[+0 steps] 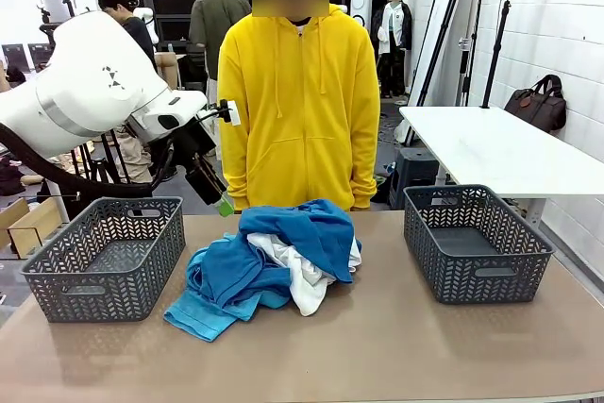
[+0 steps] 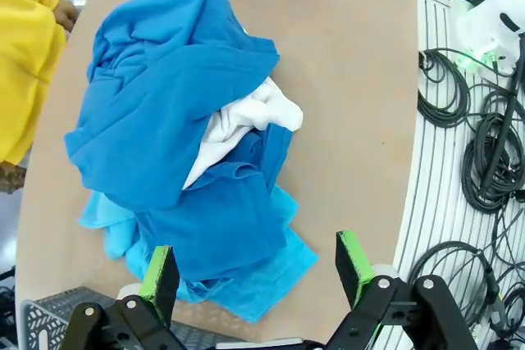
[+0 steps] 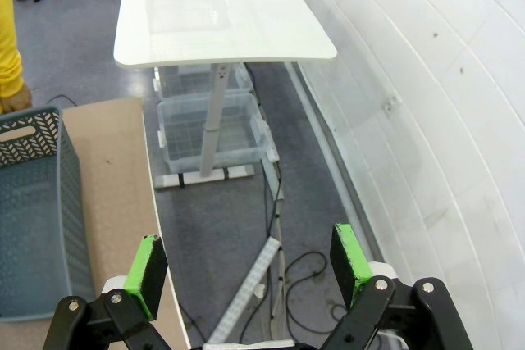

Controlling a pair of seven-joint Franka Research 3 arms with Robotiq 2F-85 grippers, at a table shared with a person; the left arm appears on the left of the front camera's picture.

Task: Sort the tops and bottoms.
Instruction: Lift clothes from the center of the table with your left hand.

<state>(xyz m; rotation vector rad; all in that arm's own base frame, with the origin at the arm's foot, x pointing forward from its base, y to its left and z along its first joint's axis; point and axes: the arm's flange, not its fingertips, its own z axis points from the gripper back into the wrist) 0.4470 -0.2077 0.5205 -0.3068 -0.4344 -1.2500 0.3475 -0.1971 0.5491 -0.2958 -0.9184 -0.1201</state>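
Both end effectors (image 2: 256,266) (image 3: 248,256) agape, empty

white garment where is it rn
In the front view the white garment is mid-table, tucked into the pile under the royal blue garment, roughly midway between the left basket and the right basket.

The tops and bottoms (image 1: 274,252) lie heaped on the tabletop (image 1: 396,351) between the left basket (image 1: 71,290) and the right basket (image 1: 453,276); a person (image 1: 297,110) stands behind (at the far edge).
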